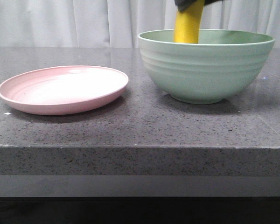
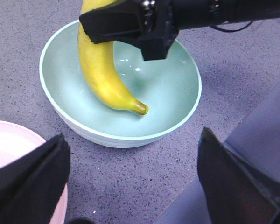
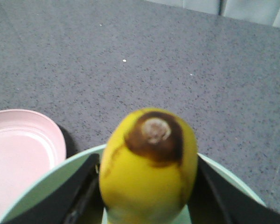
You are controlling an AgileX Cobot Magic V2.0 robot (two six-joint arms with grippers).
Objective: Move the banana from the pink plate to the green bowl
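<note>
Banana (image 1: pixel 188 25) transfer, observed condition. Tabletop (image 1: pixel 140 126): dark speckled stone, carrying both vessels, which stand apart, the plate on the left and the bowl on the right in the front view.

Green bowl (image 1: pixel 206 65): upright on its foot, ridged outside. Pink plate (image 1: pixel 63 88): flat on the tabletop, nothing lying on it.

Right arm: reaches in from above over the bowl. Right gripper (image 2: pixel 126 23) is clamped on the upper part of the banana, one black finger on each side of the fruit. The banana hangs roughly upright inside the bowl's opening, lower end below the rim, dark tip pointing down toward the bowl's inner wall. Whether the tip touches the bowl cannot be told.

Left gripper (image 2: pixel 133 186): held above the tabletop near the bowl, fingers spread wide with nothing between them.

Differences between views. The front view shows only a yellow column rising behind the bowl's rim, the gripper cut off at the frame's top edge. The left wrist view alone shows the banana's lower curve, its greenish-brown tip and the bowl's interior. The right wrist view looks along the fruit, showing its brown stem-end scar, the black fingers flanking it, and the plate beyond the bowl's rim.
</note>
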